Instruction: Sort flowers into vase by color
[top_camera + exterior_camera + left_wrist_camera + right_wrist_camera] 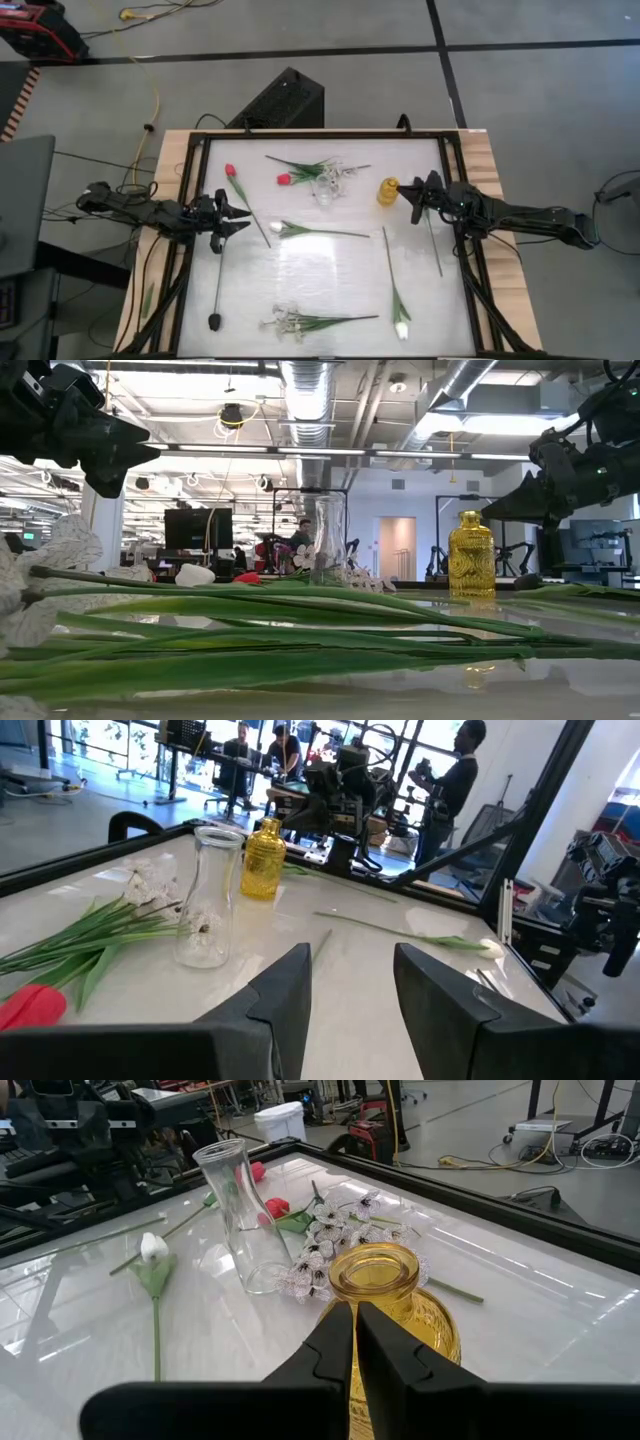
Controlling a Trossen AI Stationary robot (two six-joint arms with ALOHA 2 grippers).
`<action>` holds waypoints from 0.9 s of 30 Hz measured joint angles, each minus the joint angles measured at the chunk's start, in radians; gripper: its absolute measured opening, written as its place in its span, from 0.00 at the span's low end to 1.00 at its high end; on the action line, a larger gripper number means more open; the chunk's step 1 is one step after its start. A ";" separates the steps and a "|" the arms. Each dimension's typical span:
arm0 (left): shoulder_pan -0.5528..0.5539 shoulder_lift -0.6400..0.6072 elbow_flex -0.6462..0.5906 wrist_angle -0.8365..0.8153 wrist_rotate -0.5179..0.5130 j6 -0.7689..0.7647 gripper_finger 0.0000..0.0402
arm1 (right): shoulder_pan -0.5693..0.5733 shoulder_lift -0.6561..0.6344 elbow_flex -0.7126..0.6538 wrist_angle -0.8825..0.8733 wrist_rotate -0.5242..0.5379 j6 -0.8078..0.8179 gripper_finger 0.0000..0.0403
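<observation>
Your left gripper (240,216) hangs open beside the red tulip (243,200), stem running diagonally; your right gripper (408,194), closed empty, sits farther.

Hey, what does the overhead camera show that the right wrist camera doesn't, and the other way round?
Only the high view shows the dark purple flower at the table's near-left, the sprig of white blossoms along the near edge, and the left end effector open above the table.

Both views show the right end effector closed, poised just over the yellow vase's mouth.

Both show the clear vase, the yellow vase, the red tulips and white blossoms beside the clear vase.
</observation>
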 joint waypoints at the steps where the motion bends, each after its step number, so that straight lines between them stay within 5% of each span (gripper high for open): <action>1: 0.000 0.000 0.000 0.000 0.000 0.000 0.33 | 0.000 0.000 0.000 0.000 0.000 0.000 0.12; 21: 0.000 0.000 0.000 0.000 0.000 0.000 0.33 | 0.000 0.000 0.000 0.000 0.000 0.000 0.12; 27: 0.000 0.000 0.000 0.000 -0.031 0.129 0.33 | 0.000 0.000 0.000 0.000 0.000 0.000 0.12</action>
